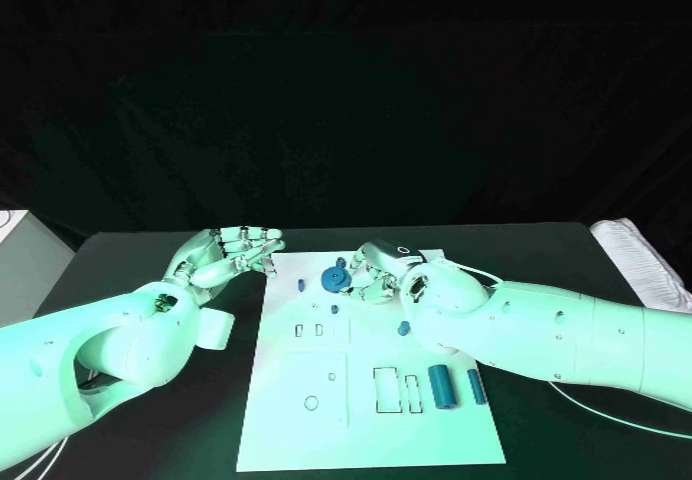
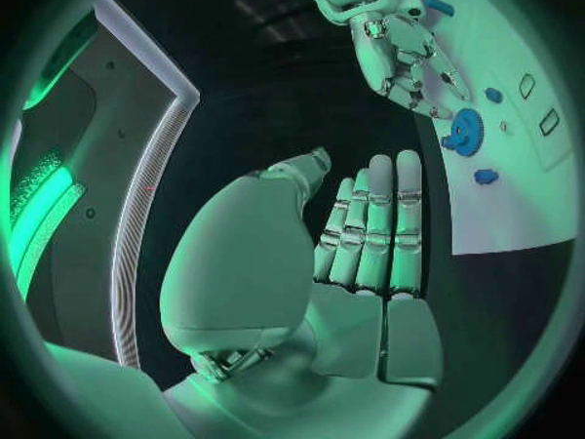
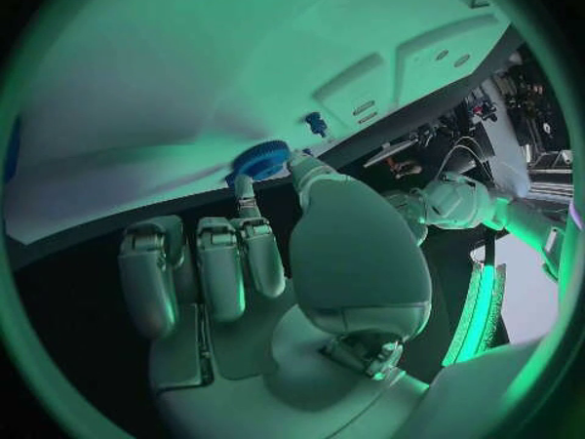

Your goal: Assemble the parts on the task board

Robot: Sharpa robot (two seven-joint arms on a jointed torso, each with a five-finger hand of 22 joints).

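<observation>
The task board (image 1: 310, 420) is a white plate lying flat in the middle of the black table (image 1: 144, 420), its long side running away from the robot. Near its far edge sits one blue gear (image 1: 333, 278) with a raised hub. One small blue peg (image 1: 302, 284) stands just beside it toward the left arm, and another small blue piece (image 1: 404, 328) lies nearer the middle, close against the right forearm. Two blue cylinders lie side by side near the board's right edge, a thicker one (image 1: 441, 386) and a thinner one (image 1: 477, 386). Several outlined slots and small holes mark the board's surface.

The right robot hand (image 1: 378, 268) reaches over the far end of the board; in the right wrist view a fingertip (image 3: 244, 183) and the thumb touch the gear (image 3: 259, 156) at its rim, the other fingers loosely curled beside them.

The left robot hand (image 1: 231, 255) hovers over the bare table just off the board's far left corner, holding nothing, fingers straight and close together with the thumb apart.
</observation>
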